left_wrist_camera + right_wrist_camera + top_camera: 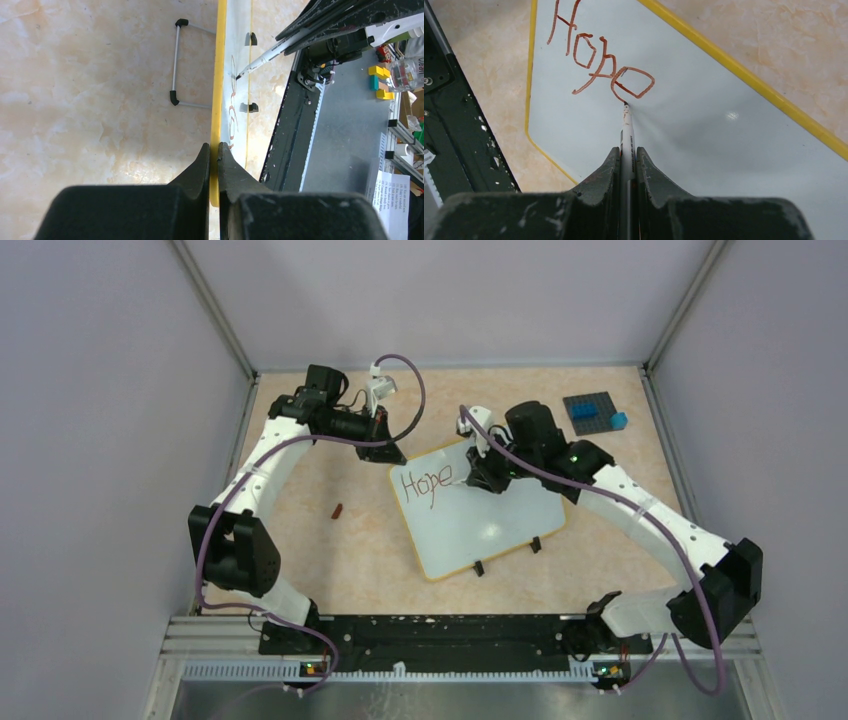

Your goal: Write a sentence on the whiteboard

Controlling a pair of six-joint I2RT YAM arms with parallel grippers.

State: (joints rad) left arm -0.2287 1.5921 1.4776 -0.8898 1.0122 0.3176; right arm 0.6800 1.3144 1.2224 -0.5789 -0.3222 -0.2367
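Note:
The whiteboard (490, 525) lies tilted in the middle of the table, white with a thin yellow rim (218, 75). Reddish-brown writing (424, 484) near its far left corner reads "Hope" (599, 60). My right gripper (626, 150) is shut on a white marker (626, 125), whose tip touches the board at the lower right of the "e". From above, that gripper (478, 478) hovers just right of the word. My left gripper (213, 147) is shut on the board's yellow edge, at its far corner (392, 452). The marker (265, 56) shows in the left wrist view too.
A dark grey studded plate with blue bricks (592, 412) sits at the far right. A small reddish-brown piece (337, 510) lies on the table left of the board. A thin wire stand (176, 65) lies beside the board. A black rail (420, 635) runs along the near edge.

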